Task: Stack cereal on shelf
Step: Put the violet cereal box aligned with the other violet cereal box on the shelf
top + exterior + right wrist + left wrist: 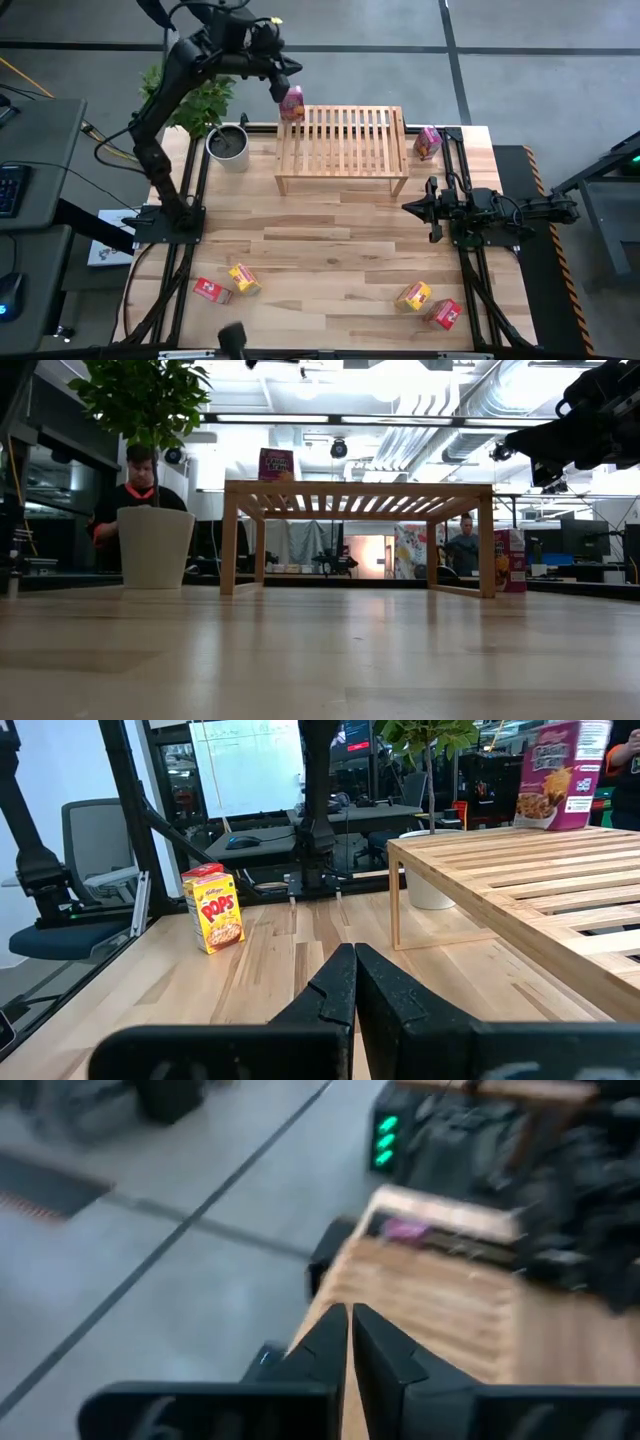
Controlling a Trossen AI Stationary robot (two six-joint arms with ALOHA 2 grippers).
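Note:
One pink cereal box (pixel 292 103) stands upright on the far left corner of the slatted wooden shelf (pixel 342 148); the low view shows it on the shelf top (pixel 276 464). My left gripper (pixel 283 88) hangs just above and left of it, shut (pixel 348 1330), nothing between its fingers. A second pink box (pixel 427 142) stands on the table by the shelf's right end. A red box (pixel 210 290) and a yellow box (pixel 244 278) lie near the front left; a yellow box (pixel 412 296) and a red box (pixel 444 314) lie near the front right. My right gripper (pixel 410 207) rests shut (pixel 352 975) at the right.
A white pot with a green plant (pixel 228 146) stands just left of the shelf, under the left arm. Bare tabletop (pixel 330 250) lies between the shelf and the front boxes. People sit in the room beyond the table (pixel 135 490).

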